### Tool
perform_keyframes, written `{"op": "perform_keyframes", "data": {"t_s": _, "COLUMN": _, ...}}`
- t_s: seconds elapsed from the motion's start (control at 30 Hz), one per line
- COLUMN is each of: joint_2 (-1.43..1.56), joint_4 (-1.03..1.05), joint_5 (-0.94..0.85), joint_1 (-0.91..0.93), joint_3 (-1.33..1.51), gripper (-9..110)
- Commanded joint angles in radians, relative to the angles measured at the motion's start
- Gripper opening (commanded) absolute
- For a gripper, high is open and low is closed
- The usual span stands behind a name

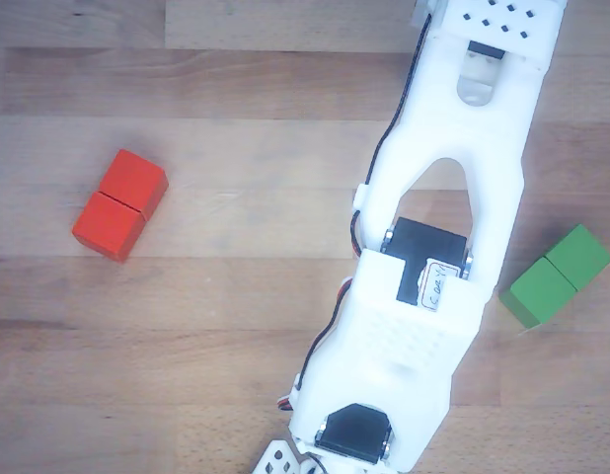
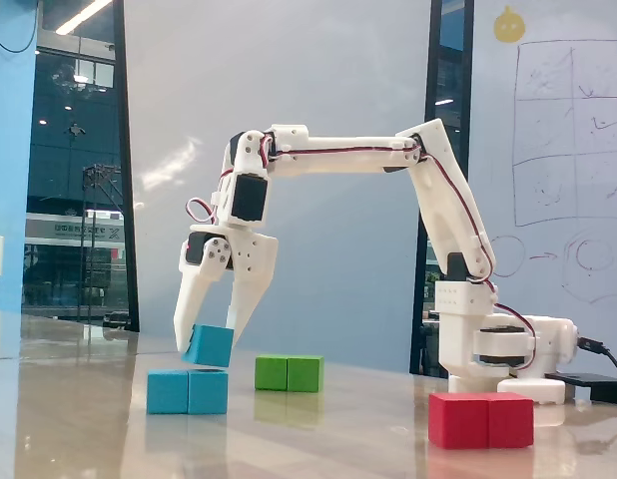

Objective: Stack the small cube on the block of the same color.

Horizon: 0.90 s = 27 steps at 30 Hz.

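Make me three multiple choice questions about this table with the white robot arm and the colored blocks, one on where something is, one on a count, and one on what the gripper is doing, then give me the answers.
1. In the fixed view, where is the small light-blue cube?
A. Lying on the table beside the red block
B. Between the gripper's fingers, above the light-blue oblong two-cube block
C. On top of the green block

2. How many oblong two-cube blocks stand on the wooden table?
A. One
B. Two
C. Three

3. What state is the white two-finger gripper in?
A. Shut on the small cube
B. Wide open with nothing in it
C. Out of view

Answers:
1. B: the cube hangs tilted between the fingers, over the blue block's right half.
2. C: the blue block, the green oblong block and the red oblong block.
3. A: both fingers flank the cube, which sits clear of the table.
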Motion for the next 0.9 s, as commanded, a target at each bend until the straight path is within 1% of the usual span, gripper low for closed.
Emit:
{"op": "perform_keyframes", "data": {"t_s": 0.0, "joint_2": 0.02, "joint_4": -0.023, "joint_5": -0.012, "joint_1": -0.034, "joint_3": -0.097, "gripper": 11}}
{"op": "perform_keyframes", "data": {"t_s": 0.87, "joint_2": 0.02, "joint_4": -0.025, "joint_5": -0.011, "joint_1": -0.025, "joint_3": -0.097, "gripper": 11}}
